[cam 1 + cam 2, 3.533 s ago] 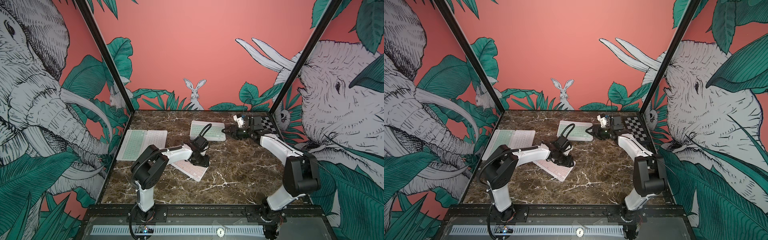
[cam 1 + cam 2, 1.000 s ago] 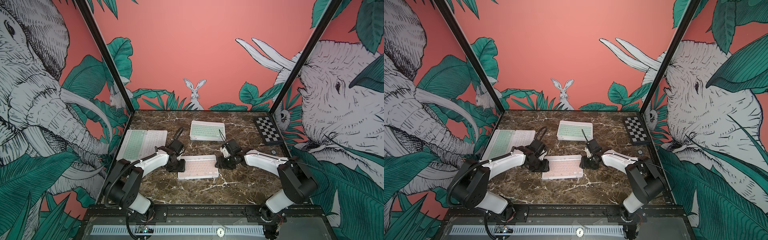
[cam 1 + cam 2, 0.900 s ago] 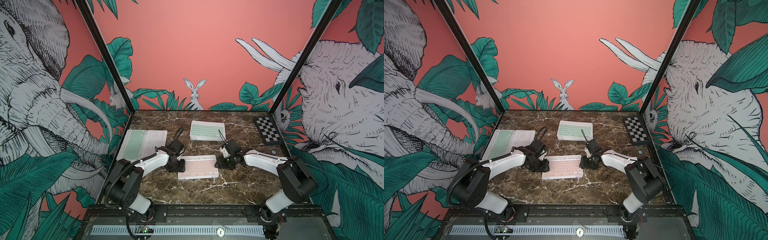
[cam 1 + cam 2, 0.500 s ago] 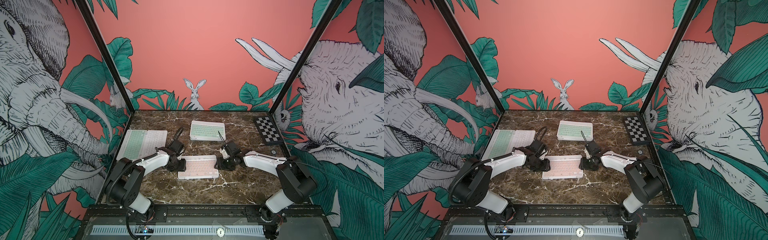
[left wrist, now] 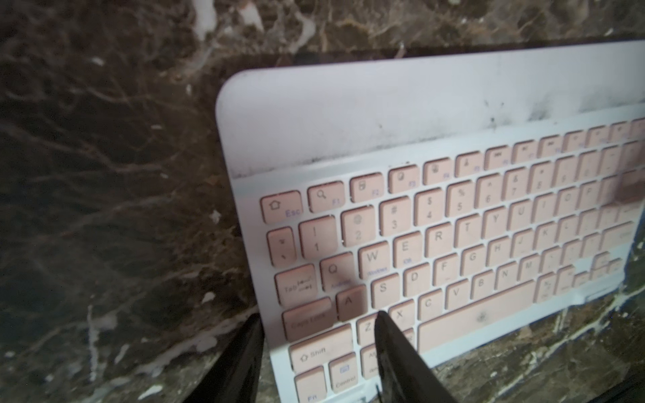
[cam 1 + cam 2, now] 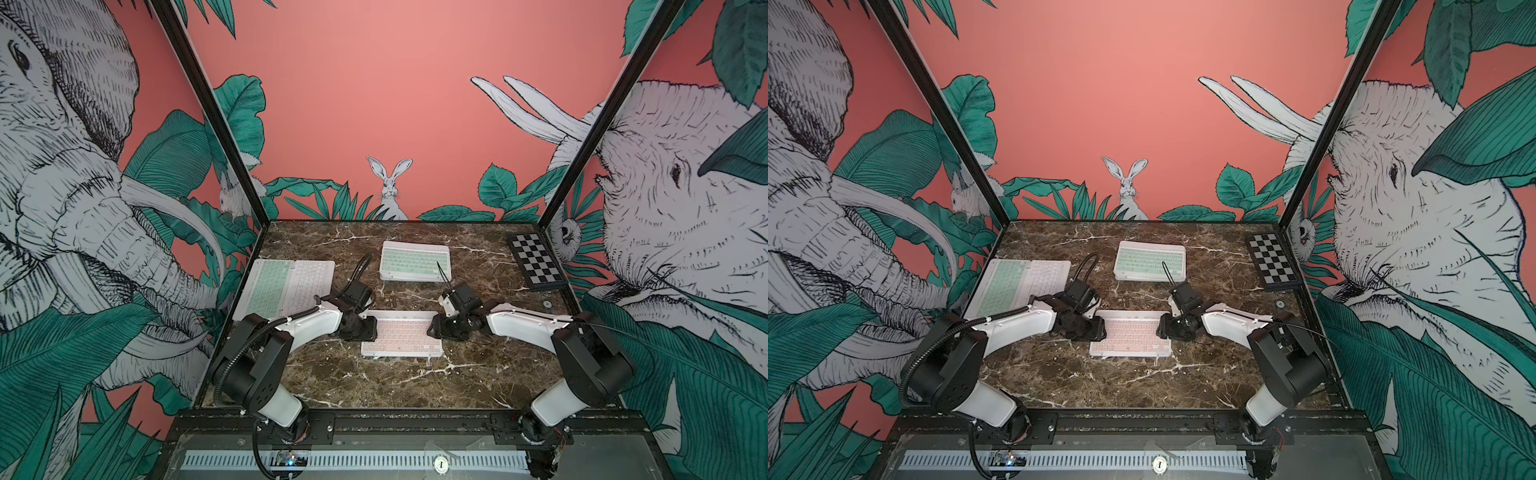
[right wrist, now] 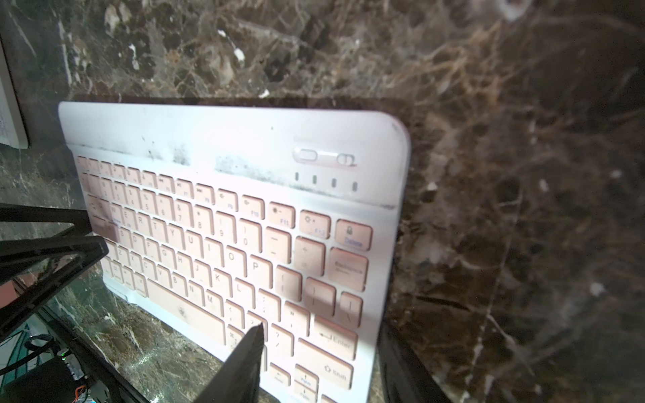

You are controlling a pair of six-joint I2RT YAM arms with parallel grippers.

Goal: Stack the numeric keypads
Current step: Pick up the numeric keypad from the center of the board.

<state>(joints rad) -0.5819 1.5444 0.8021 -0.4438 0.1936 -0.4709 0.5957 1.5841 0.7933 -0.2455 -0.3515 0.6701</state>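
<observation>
While the left gripper [image 6: 370,328] straddles the left end of the flat, white-framed, pink-keyed keypad [image 6: 401,337], the right gripper [image 6: 432,328] straddles its right end.

near keypad [image 6: 401,337]: pink keys, white frame | far keypad [image 6: 414,262]: mint keys | board [image 6: 536,260]: black-white checks | counter [image 6: 374,386]: brown marble

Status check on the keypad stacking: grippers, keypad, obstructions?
Left gripper part open over the flat white pink-keyed keypad, left end. Right gripper fingers straddle its other end, grip unclear. Mint-keyed white keypad pile behind, apart.
</observation>
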